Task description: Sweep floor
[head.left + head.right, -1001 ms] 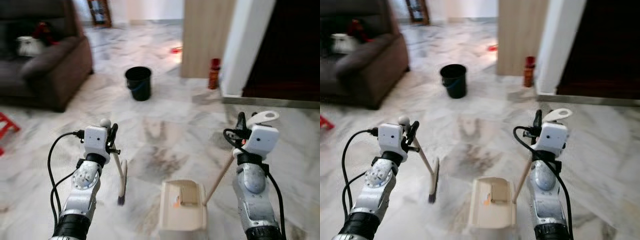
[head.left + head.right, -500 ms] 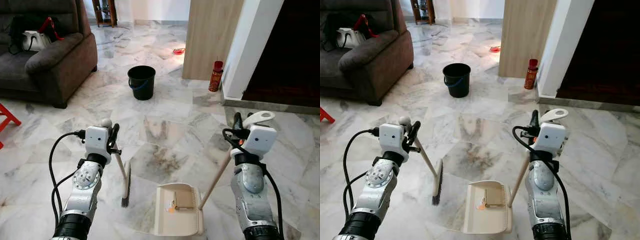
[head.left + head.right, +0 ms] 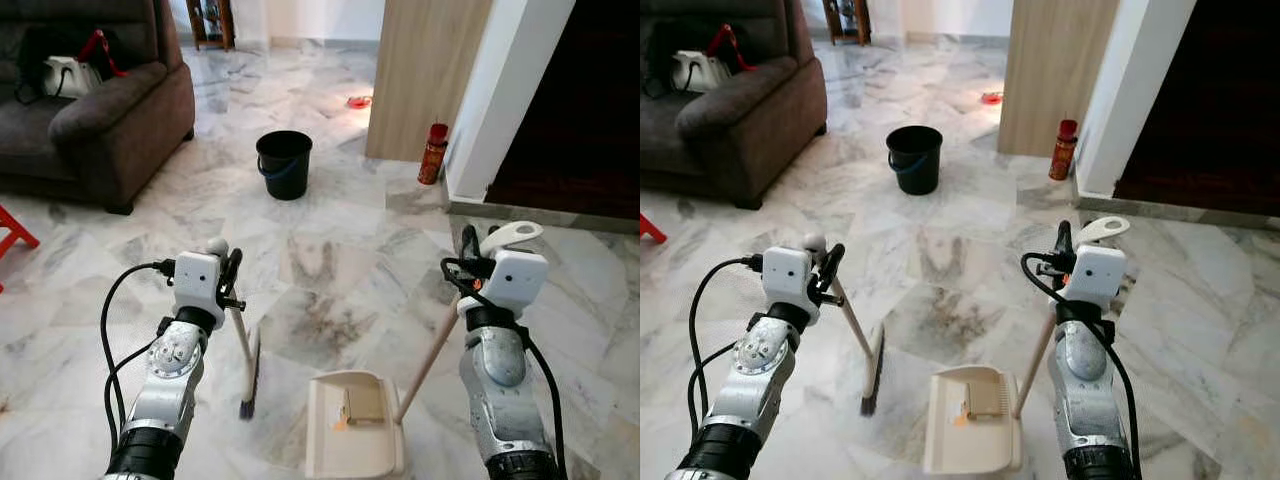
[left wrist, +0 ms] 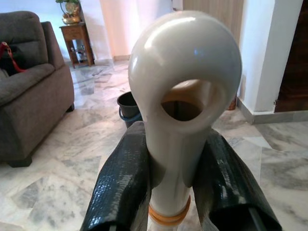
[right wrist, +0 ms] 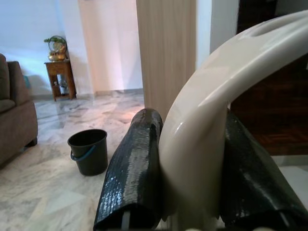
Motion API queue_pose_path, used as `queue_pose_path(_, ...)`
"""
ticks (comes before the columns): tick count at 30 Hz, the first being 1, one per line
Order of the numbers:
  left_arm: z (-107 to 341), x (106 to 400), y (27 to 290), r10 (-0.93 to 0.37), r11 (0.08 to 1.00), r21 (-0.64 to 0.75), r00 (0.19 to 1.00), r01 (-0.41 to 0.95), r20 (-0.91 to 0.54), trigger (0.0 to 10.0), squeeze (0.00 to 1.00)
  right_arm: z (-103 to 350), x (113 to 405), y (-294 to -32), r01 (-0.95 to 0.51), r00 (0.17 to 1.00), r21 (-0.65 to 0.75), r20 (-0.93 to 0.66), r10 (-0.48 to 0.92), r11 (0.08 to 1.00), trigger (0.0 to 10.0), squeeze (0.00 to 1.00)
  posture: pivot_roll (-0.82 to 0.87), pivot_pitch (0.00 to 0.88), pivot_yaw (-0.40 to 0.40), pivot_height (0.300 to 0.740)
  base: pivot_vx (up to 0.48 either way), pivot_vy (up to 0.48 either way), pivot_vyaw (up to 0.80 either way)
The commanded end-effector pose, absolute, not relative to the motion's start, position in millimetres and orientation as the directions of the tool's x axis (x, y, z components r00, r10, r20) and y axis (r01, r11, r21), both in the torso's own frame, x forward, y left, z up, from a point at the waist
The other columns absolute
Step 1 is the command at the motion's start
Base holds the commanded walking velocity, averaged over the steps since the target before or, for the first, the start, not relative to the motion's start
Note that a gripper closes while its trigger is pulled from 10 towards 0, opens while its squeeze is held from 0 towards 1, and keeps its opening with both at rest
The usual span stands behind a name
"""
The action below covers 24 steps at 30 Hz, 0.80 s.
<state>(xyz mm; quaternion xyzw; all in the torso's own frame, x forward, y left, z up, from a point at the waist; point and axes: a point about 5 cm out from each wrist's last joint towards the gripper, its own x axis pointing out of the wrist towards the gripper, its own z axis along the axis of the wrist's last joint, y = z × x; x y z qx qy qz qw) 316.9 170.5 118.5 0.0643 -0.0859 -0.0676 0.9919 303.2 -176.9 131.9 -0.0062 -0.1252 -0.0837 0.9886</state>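
The broom (image 3: 248, 365) is standing bristles-down on the marble floor (image 3: 330, 250) just to the left of the cream dustpan (image 3: 355, 437), and we've got our left gripper (image 4: 168, 185) clamped tight around the top of its handle, right under the hanging loop. Our right gripper (image 5: 192, 192) is squeezed onto the dustpan's curved handle, with the pan sitting flat on the floor between our two arms. Further ahead there's a black bucket (image 3: 284, 165), a grey sofa (image 3: 95, 110) off to the left and a red spray can (image 3: 432, 153) by the wall.
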Motion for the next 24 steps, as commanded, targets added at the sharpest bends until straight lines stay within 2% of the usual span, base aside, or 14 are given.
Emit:
queue_pose_path(1,132.9,318.9,168.7,-0.157,0.979,0.161,0.963,0.123,0.221,10.0,0.0,149.7,305.6,-174.7,0.155,0.937,0.014,0.315,-0.151,0.988,10.0,0.0,-0.06,0.066,0.024,0.74,0.48,0.0,0.0)
queue_pose_path(11,133.1,318.8,168.1,-0.16,0.979,0.158,0.962,0.126,0.22,10.0,0.0,150.5,305.9,-173.5,0.147,0.939,-0.002,0.315,-0.139,0.989,10.0,0.0,-0.06,0.067,0.024,0.74,0.48,0.0,0.0)
queue_pose_path(24,132.8,318.0,167.6,-0.164,0.979,0.156,0.962,0.131,0.219,10.0,0.0,151.0,306.8,-168.6,0.125,0.941,-0.004,0.317,-0.117,0.992,10.0,0.0,-0.06,0.053,0.025,0.74,0.48,0.0,0.48)
